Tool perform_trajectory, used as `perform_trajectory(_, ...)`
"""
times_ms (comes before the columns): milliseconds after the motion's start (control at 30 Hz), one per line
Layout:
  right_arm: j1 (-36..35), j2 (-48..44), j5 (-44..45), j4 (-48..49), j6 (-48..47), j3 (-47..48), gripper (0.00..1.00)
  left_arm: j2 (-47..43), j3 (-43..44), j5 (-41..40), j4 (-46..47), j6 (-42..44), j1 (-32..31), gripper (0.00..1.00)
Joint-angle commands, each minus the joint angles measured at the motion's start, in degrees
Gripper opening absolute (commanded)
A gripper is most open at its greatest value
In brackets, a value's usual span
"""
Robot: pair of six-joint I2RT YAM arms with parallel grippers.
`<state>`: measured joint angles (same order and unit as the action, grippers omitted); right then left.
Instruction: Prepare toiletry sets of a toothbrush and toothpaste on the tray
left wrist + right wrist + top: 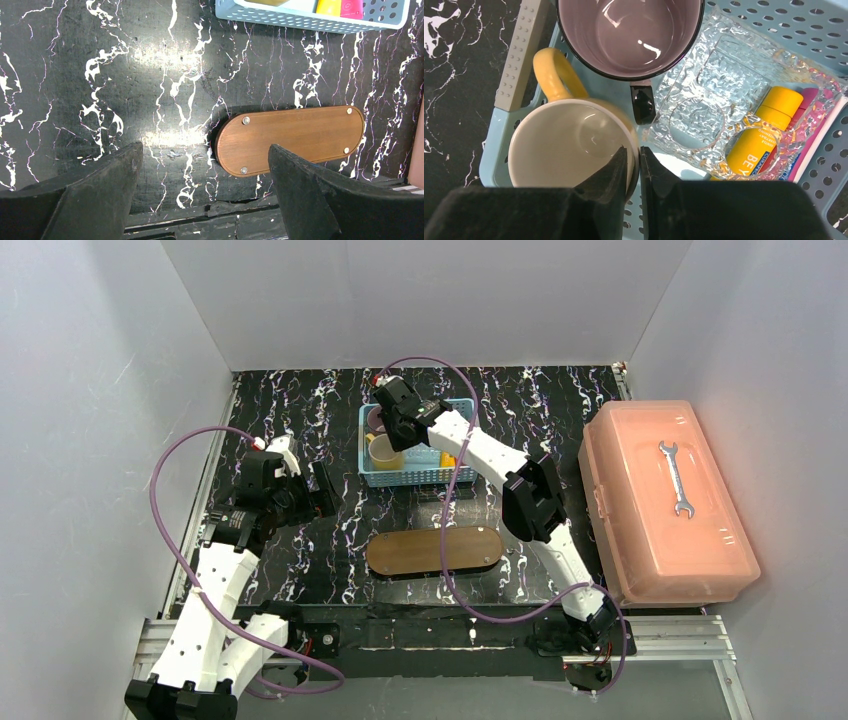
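Now the right gripper (633, 152) pinches the rim of the yellow mug (559, 145) in the basket's (494, 150) near left corner — the left gripper (205, 149) hangs spread wide over the counter (75, 75), beside the tray (300, 132).

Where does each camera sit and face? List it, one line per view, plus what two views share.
Top external: above and behind the arms, looking down on the table; both arms, tray and basket show.
Left wrist: on the left arm, facing down at the tray; open left gripper at the bottom.
Right wrist: over the basket, facing down into it; right gripper pinching the rim of the yellow mug.
Shared: top and left wrist both show the bare tray and basket.
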<state>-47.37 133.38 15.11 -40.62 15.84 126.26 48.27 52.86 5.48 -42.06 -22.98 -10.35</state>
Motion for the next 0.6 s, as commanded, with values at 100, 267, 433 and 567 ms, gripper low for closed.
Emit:
perform_trajectory(100, -0.3, 2.4, 0.5, -2.5, -1.1, 3.4, 0.06, 0.1, -0.5, 0.0, -0.8, 0.4, -0.3, 0.95)
perform_trajectory(267, -0.3, 1.6, 1.1, -2.5, -1.2, 3.3, 0.01, 0.4, -0.5, -0.1, -0.8, 0.4, -0.3, 0.95)
perform_trajectory(433, -0.3, -0.9, 1.9, -0.9, -0.5, 2.9, 0.01, 0.5, -0.5, -0.5, -0.9, 0.5, -0.3, 0.95)
perform_trajectory(567, -0.3, -3.4, 2.4, 0.6, 0.2, 2.1, 0.01, 0.2, -0.5, -1.0, -1.0, 0.5, -0.3, 0.95)
